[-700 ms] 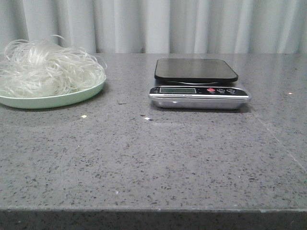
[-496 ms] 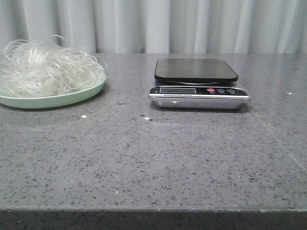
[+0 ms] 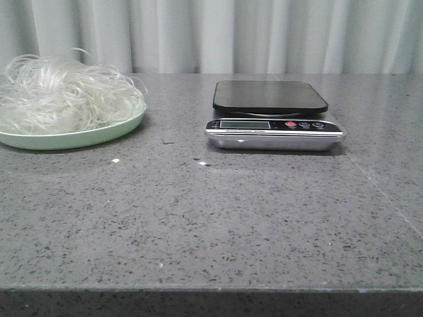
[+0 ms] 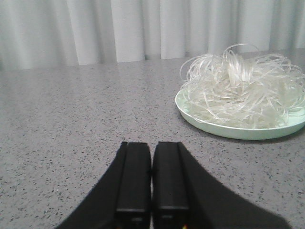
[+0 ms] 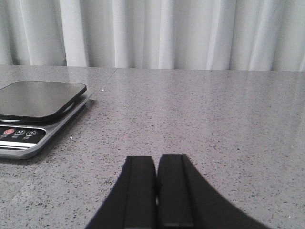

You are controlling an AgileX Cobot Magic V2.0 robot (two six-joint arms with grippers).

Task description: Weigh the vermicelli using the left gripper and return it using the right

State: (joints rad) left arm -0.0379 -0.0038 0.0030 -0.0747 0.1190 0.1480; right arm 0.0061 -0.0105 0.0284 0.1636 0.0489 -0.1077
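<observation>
Left gripper point(image 4: 151, 191) jaws pressed together holding nothing, bare grey desk point(image 3: 218, 218) ahead; vermicelli point(image 4: 244, 86) heaped on pale green plate point(image 4: 228, 130) beyond; right gripper point(image 5: 156, 191) jaws likewise closed, empty, scale point(image 5: 35, 112) farther off near the curtain point(image 3: 264, 33)

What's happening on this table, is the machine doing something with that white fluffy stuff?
Nothing is being handled yet. The vermicelli sits piled on a pale green plate at the left of the grey table. The kitchen scale near the middle has nothing on its black platform. Each wrist camera shows its own pincer low over bare tabletop: the left pincer, shut and holding nothing, faces the plate, and the right pincer, also shut, has the scale off to one side.
</observation>
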